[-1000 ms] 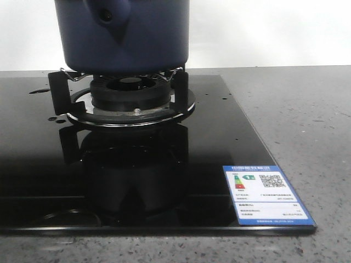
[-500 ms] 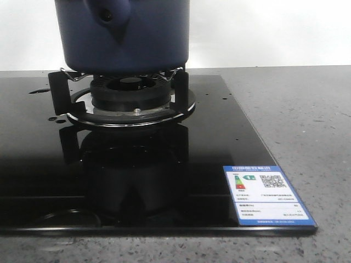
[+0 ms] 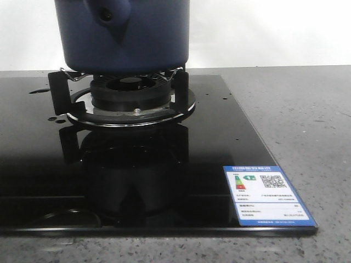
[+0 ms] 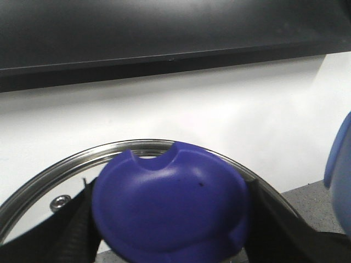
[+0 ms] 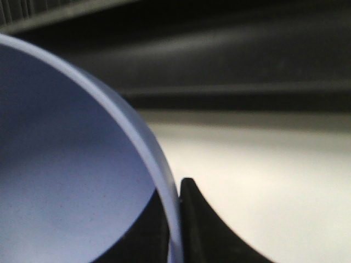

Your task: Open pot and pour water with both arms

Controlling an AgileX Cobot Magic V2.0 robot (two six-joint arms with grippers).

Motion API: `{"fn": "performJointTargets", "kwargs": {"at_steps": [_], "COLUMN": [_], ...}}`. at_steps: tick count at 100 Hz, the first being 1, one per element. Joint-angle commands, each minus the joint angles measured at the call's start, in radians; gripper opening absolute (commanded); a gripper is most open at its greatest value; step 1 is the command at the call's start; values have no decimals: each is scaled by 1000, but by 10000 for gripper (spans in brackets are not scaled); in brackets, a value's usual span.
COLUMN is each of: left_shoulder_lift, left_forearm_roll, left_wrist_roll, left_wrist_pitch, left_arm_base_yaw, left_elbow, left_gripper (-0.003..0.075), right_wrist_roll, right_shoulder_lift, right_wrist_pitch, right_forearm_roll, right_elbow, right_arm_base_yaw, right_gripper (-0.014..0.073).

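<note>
The dark navy pot (image 3: 123, 38) stands on the gas burner (image 3: 131, 96) at the back left of the front view. Its stubby handle socket (image 3: 107, 15) faces the camera and its top is cut off by the frame. Neither gripper shows in the front view. In the left wrist view my left gripper (image 4: 170, 219) is shut on the blue knob (image 4: 170, 203) of a glass lid with a steel rim (image 4: 131, 146). In the right wrist view my right gripper (image 5: 174, 219) is shut on the thin rim (image 5: 164, 181) of a pale blue bowl (image 5: 66, 175), one finger inside and one outside.
The burner sits on a glossy black glass hob (image 3: 219, 142) with a blue energy label (image 3: 267, 194) at its front right corner. Grey speckled countertop (image 3: 307, 120) lies to the right. A pale blue object (image 4: 340, 164) shows beside the lid in the left wrist view.
</note>
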Motion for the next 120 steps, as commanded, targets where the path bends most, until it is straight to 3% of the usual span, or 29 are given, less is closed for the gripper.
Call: {"fn": "performJointTargets", "kwargs": {"at_steps": [1, 120], "left_shoulder_lift": [-25, -25], "left_forearm_roll": [-53, -61], "left_wrist_roll": [-4, -4], "left_wrist_pitch": [-40, -40], "left_arm_base_yaw": [0, 0], "left_elbow": [-40, -40], "left_gripper": [356, 356], "right_wrist_roll": [-2, -2], "right_shoulder_lift": [-45, -44], "right_wrist_pitch": [-184, -226], "right_forearm_roll": [-12, -14], "right_elbow": [-29, -29], "right_arm_base_yaw": [4, 4], "right_gripper": [-43, -43]}}
